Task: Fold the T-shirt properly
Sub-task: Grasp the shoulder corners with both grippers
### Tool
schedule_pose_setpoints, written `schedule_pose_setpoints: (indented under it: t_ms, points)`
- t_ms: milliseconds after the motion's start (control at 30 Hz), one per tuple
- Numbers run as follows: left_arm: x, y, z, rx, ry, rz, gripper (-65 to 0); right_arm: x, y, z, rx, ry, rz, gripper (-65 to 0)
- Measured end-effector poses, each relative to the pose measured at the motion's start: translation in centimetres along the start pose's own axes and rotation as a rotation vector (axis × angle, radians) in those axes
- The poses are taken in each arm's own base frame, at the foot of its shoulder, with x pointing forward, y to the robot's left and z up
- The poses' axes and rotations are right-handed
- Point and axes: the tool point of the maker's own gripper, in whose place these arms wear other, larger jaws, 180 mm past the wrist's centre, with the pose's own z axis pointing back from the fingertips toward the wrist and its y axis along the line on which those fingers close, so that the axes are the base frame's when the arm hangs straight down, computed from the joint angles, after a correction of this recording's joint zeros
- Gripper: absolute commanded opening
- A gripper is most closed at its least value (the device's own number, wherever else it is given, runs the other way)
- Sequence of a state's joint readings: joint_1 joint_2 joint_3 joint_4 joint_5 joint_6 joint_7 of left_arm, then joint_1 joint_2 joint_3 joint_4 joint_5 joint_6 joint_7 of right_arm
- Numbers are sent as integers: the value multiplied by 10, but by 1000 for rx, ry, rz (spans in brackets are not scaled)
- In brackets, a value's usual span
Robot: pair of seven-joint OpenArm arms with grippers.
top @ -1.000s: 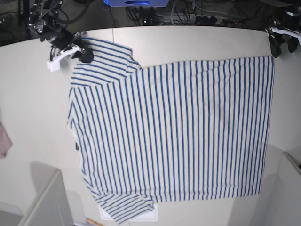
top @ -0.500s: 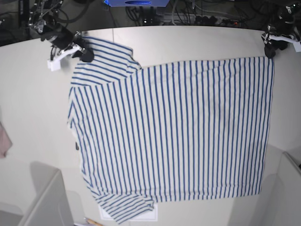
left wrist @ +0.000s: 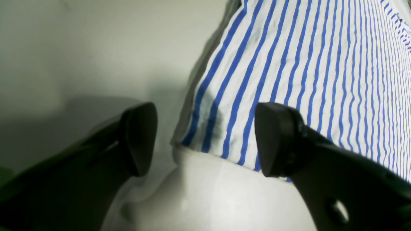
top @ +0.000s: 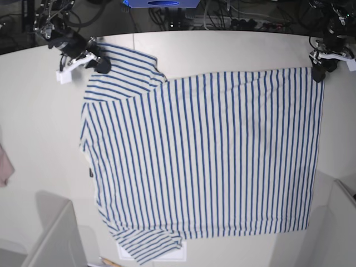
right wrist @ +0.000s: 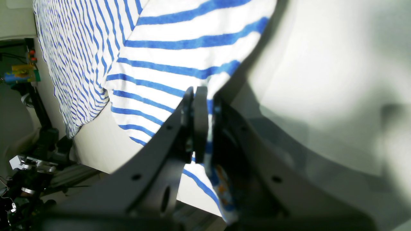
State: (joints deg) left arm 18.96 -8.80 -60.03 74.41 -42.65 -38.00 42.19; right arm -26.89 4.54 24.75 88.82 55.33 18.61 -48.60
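Right fingers [right wrist: 200,106]: pressed together on the edge of a sleeve of the T-shirt [top: 206,156], with striped cloth caught between the dark pads; a small orange mark shows on the fabric just below the grip in the right wrist view. In the base view this gripper [top: 100,60] sits at the upper left, at the tip of the far sleeve. Left fingers [left wrist: 205,138]: spread wide, one dark pad [left wrist: 139,136] over bare bench, the other [left wrist: 276,138] over the striped cloth, so that the hem corner lies between them; no cloth is clamped, and contact between pads and fabric cannot be determined. In the base view this gripper [top: 320,65] stands at the upper right, at the far corner of the hem. The T-shirt, white with narrow blue stripes, lies spread flat across the middle of the pale bench [top: 222,47], neck end to the left, hem to the right, its second sleeve at lower left. A pinkish cloth scrap [top: 5,164] lies at the left edge, well apart from the shirt. Dark cables [top: 233,19] run behind the bench's far edge.
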Motion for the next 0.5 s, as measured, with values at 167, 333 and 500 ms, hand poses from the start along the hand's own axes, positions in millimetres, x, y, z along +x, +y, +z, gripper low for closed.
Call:
schedule_pose_setpoints:
  t_ms: [167,333,500]
  points:
    - [-4,-13,-8,-40,9,2,-280,0,0,0,1,1,0,-650]
    - [-8,-17,-11,-49,9,18,-334,0,0,0,0,0,0,-650]
    - [-6,-22,-15,-59,6,21,-342,0,0,0,0,0,0,-650]
